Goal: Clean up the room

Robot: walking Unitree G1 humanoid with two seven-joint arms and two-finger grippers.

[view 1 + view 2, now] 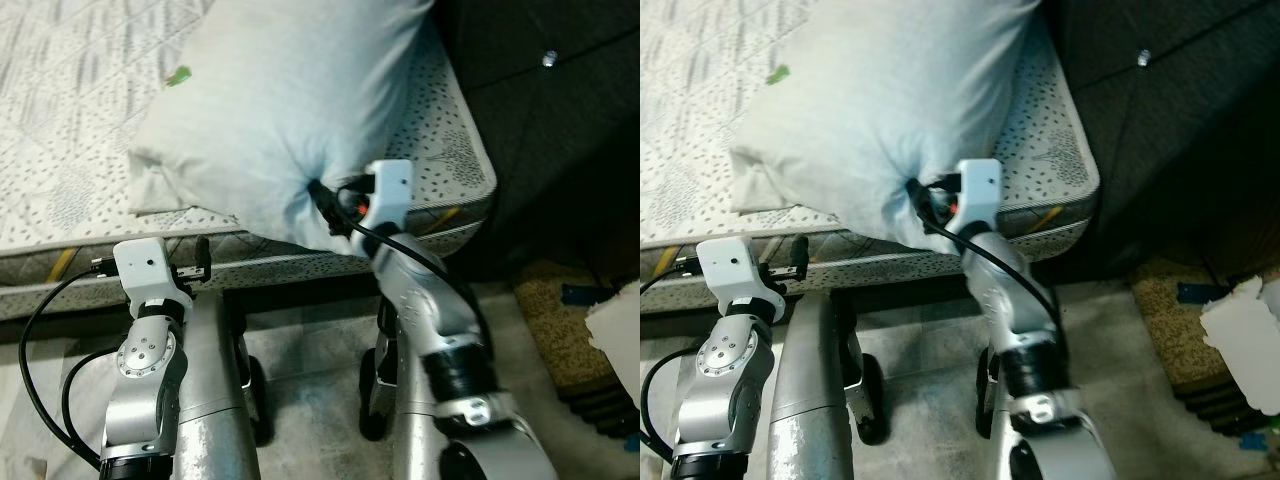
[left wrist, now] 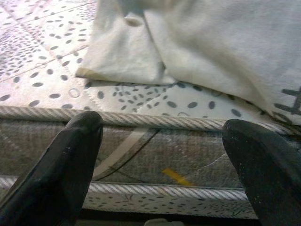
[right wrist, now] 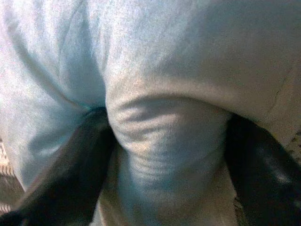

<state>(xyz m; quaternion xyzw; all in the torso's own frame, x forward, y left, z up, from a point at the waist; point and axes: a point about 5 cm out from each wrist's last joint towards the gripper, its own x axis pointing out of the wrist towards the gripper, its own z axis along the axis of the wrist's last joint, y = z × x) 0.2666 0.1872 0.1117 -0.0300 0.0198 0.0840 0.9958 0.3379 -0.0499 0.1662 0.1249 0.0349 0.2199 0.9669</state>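
Pillow [image 1: 280, 110] on bed [image 1: 70, 150], edge pinched in right gripper [image 1: 325, 200]; left gripper [image 2: 160, 155] spread, idle. Placing step; next: release.

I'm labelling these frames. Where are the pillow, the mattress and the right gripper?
pillow [image 1: 270, 110]: left eye view, middle of its pale cover.
mattress [image 1: 60, 150]: left eye view, bare quilted top.
right gripper [image 3: 164, 141]: right wrist view, pinched fabric between its fingers.

mattress edge [image 2: 155, 155] before left claw [image 2: 160, 155]
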